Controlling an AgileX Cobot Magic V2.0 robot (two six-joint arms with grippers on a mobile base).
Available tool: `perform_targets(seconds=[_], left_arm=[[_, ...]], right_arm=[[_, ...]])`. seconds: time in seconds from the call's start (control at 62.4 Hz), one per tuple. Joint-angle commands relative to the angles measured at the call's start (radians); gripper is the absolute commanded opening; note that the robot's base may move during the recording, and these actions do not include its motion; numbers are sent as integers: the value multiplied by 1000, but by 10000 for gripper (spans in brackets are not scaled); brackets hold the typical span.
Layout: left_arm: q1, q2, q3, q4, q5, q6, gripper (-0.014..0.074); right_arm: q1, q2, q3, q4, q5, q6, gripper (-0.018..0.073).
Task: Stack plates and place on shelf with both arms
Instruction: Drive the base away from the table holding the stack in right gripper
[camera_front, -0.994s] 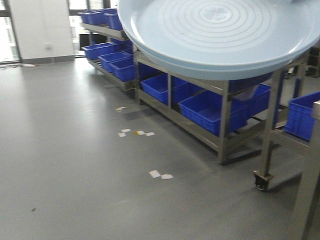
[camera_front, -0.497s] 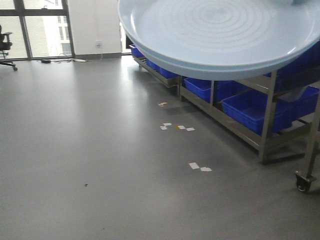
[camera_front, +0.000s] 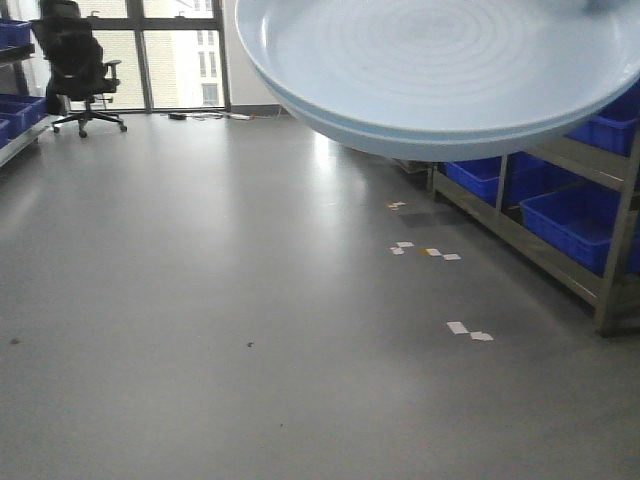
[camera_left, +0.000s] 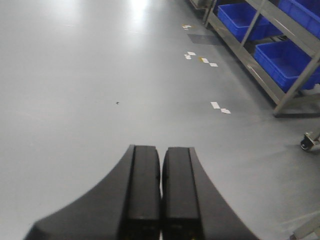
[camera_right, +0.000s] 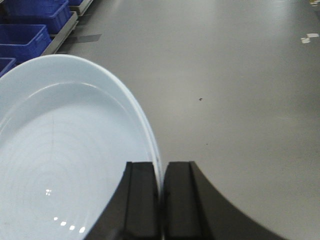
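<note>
Pale bluish-white and glossy, the plates (camera_front: 440, 70) sit nested, one inside the other. They hang in the air at 1 o'clock of the front view, high above the grey floor (camera_front: 250, 300). Two rim lines show along the near edge, so stacking is judged complete. Placement on the shelf is not yet done.

Right gripper (camera_right: 161, 172): clenched on the plate rim, one finger on each side of the upturned edge. The dish spreads toward 9 o'clock from the pinch. An edge pinch is one hold a shallow plate offers. Whether both rims lie in the pinch cannot be told.

Left gripper (camera_left: 161, 160): fingers pressed together with nothing between them, poised over bare floor. It carries no share of the load.

The metal rack (camera_front: 612, 250) with blue bins (camera_front: 565, 210) stands at 3 o'clock. An office chair (camera_front: 75, 60) stands at 11 o'clock.

Caution: a one-sided hold on a wide stack invites tilt or slip. Support from the left side appears advisable before placement.
</note>
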Motion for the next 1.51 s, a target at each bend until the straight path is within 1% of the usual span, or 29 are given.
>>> perform_targets(seconds=[0.0,1.49], left_arm=[[-7,-3,-28,-12,-87,-6,101],[-5,-3,-28,-12,-87,-6,101]], right_arm=[[1,-19,-31,1,-106,-3,48],[1,-19,-31,1,-106,-3,48]])
